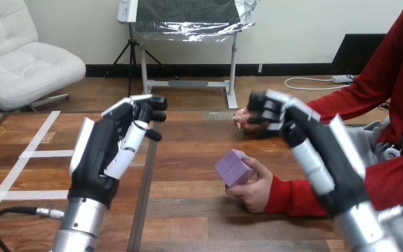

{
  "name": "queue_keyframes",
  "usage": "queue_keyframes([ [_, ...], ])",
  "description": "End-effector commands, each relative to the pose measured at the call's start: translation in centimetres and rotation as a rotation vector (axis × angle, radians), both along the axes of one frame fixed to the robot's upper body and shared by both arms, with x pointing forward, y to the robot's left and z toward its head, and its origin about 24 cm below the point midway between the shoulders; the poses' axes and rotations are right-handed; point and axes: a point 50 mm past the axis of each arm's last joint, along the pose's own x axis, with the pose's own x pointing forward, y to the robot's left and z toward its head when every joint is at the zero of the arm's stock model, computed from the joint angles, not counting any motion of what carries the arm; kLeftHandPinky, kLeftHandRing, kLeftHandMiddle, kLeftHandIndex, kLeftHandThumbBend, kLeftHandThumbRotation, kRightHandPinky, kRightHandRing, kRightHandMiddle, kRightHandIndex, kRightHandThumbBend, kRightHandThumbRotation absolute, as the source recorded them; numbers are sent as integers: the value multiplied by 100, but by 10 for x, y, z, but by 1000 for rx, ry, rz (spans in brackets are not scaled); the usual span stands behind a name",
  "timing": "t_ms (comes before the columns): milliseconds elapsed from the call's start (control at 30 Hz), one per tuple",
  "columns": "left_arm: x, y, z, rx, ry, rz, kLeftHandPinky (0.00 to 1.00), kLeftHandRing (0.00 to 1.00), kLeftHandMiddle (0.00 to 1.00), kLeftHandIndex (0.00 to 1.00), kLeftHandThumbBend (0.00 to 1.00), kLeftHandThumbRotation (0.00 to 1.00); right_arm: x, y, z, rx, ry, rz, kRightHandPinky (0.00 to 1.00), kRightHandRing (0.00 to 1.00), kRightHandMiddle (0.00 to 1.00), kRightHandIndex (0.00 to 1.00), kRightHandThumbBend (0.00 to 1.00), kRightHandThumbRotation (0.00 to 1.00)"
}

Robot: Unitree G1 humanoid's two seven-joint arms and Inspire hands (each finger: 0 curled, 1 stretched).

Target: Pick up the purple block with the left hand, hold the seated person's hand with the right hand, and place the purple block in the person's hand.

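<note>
The purple block [234, 167] lies in the person's hand [254, 190] near the middle of the wooden table [189, 152], gripped between that hand's thumb and fingers. My left hand [105, 149] hangs above the table at the left, open and holding nothing, well apart from the block. My right hand [299, 134] is raised at the right, above the red sleeve of the arm that holds the block. Its tip reaches a second hand of the person [241, 118] farther back, which it partly hides. Whether the two touch is unclear.
White tape strips [36, 154] mark the table's left part. A dark seam [146, 184] runs front to back between my left hand and the block. The person's red-sleeved arms [346, 102] come in from the right.
</note>
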Motion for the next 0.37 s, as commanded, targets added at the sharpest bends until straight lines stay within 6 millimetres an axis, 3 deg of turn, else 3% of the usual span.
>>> queue_keyframes([
  [0,5,-5,22,7,-117,-13,51,67,69,62,21,75,-2,6,12,57,-91,20,65,73,76,77,65,86],
  [333,6,-7,21,-27,-117,-5,46,65,67,60,23,76,-5,8,3,97,-102,17,67,74,76,77,66,87],
])
